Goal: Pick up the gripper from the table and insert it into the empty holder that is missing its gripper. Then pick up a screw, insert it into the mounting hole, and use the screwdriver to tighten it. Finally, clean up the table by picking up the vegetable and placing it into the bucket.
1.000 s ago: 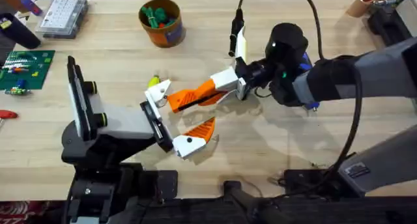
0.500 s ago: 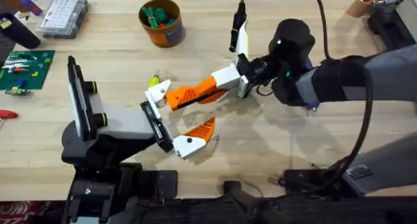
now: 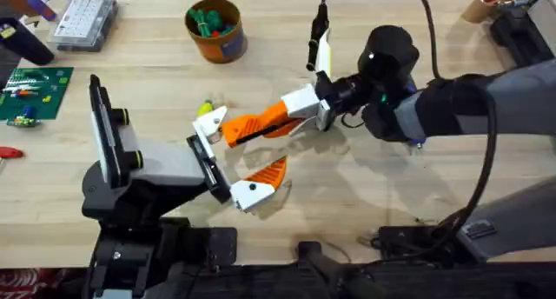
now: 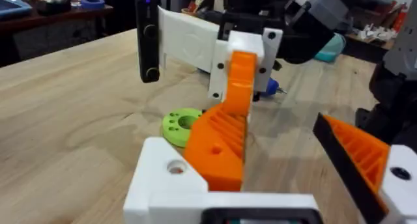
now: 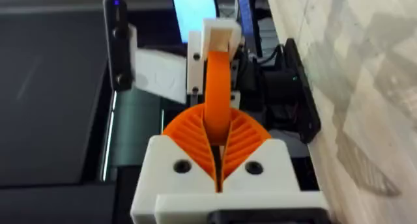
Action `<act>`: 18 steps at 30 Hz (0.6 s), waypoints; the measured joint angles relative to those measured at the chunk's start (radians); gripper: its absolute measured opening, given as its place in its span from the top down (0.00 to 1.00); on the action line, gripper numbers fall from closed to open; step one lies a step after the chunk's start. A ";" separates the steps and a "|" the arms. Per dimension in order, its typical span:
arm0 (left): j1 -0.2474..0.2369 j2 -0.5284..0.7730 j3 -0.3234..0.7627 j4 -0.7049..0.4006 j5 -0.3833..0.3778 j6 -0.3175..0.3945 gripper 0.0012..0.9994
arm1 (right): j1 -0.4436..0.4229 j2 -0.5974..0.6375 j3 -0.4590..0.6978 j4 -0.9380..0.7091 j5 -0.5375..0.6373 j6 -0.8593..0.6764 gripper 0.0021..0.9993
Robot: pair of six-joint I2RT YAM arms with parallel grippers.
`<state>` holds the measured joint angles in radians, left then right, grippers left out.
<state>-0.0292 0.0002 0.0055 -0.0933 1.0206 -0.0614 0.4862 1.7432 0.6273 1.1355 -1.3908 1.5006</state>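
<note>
**Two dark arms with white-and-orange claws**

The left arm [image 3: 143, 173] is built of black links with a pale grey shell over its forearm and a black plate carrying two yellow-ringed knobs. Its left claw [image 3: 233, 156] has white plastic brackets with round screw holes; each bears an orange ribbed finger [image 4: 355, 149].

The right arm [image 3: 473, 103] wears grey covers over black joints, with a rounded black housing showing a small green light and a touch of blue beneath. Black cables loop along it. Its right claw [image 3: 287, 116] is white-bodied, with orange ribbed pads [image 5: 244, 136] fanned like shells and two dark screw holes in its face.
</note>
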 joint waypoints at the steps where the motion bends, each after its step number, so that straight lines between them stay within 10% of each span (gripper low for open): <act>1: 0.000 0.000 0.000 0.000 0.000 0.000 0.01 | 0.000 0.000 0.000 -0.007 0.003 0.002 0.98; 18: 0.000 0.000 0.000 0.000 0.002 0.000 0.01 | 0.008 0.000 0.000 -0.009 0.029 0.015 0.98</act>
<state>-0.0292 0.0000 0.0055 -0.0937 1.0228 -0.0616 0.4946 1.7430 0.6273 1.1269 -1.3616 1.5154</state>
